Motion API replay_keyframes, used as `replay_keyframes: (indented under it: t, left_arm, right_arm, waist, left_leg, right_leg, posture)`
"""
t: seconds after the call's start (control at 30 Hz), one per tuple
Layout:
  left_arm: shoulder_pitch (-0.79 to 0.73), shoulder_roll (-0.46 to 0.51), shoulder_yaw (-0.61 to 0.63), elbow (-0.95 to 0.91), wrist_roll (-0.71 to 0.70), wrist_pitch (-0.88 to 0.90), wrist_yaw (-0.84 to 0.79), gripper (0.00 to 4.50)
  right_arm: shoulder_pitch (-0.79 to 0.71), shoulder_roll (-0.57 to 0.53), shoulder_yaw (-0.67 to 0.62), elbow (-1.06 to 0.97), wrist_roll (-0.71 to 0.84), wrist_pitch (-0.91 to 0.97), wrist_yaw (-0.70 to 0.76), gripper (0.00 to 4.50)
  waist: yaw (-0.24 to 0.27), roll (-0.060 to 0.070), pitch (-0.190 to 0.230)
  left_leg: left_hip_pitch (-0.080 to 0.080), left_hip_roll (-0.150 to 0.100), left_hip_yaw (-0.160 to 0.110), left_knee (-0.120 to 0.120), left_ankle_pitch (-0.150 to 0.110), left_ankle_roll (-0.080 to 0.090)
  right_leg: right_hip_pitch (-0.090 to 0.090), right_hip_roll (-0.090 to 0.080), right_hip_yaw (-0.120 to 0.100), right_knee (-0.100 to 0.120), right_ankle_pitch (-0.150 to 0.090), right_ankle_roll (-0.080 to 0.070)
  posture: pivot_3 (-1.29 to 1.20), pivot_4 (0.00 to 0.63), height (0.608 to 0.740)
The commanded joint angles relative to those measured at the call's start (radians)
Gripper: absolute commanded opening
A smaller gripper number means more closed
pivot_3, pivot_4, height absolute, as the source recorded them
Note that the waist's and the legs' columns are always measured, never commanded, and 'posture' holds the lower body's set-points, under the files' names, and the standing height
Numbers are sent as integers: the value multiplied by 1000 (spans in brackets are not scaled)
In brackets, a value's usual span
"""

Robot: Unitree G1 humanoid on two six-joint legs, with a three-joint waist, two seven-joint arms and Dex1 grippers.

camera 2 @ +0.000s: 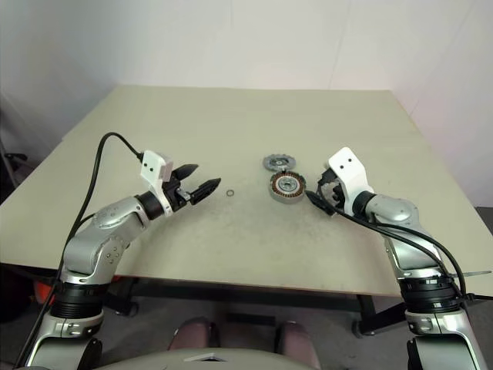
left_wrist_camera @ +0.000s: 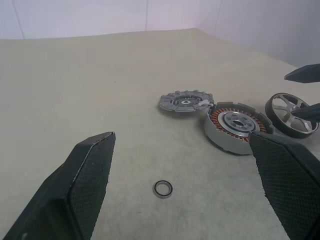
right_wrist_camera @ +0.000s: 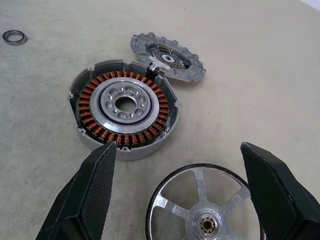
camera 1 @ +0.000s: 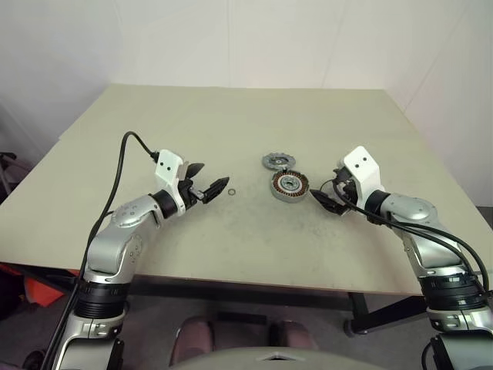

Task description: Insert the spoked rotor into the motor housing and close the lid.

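The motor housing (camera 1: 290, 184), a shallow metal cup with copper coils around a silver centre, sits right of the table's middle. The lid (camera 1: 279, 161), a grey notched disc, lies flat and touches the housing's far side. The spoked rotor (right_wrist_camera: 205, 210) lies tilted on the table just right of the housing. My right gripper (camera 1: 327, 202) is open, with one finger on each side of the rotor and not gripping it. My left gripper (camera 1: 212, 189) is open and empty, left of the housing and pointing toward it.
A tiny thin ring (camera 1: 231, 191) lies on the table (camera 1: 192, 116) just past the left gripper's fingertips. The beige table has edges at the front and right. A white wall stands behind it.
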Motion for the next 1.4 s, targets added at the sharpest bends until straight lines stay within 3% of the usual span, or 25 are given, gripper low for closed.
replay_keyframes:
  t: [0.03, 1.4]
  left_arm:
    - [-6, 0, 3, -12, 1, -24, -3, 4500]
    - [-10, -2, -29, 13, 47, -63, -3, 4500]
  right_arm:
    - [-25, -4, 1, -13, -16, -16, -12, 4467]
    - [-37, 9, 6, -51, 16, 64, 23, 4467]
  waist:
    - [0, 0, 0]
    - [0, 0, 0]
  left_leg:
    - [0, 0, 0, 0, 0, 0]
    - [0, 0, -1, -1, 0, 0]
  right_leg:
    - [0, 0, 0, 0, 0, 0]
    - [0, 0, 0, 0, 0, 0]
  posture:
    - [0, 0, 740]
    - [0, 0, 740]
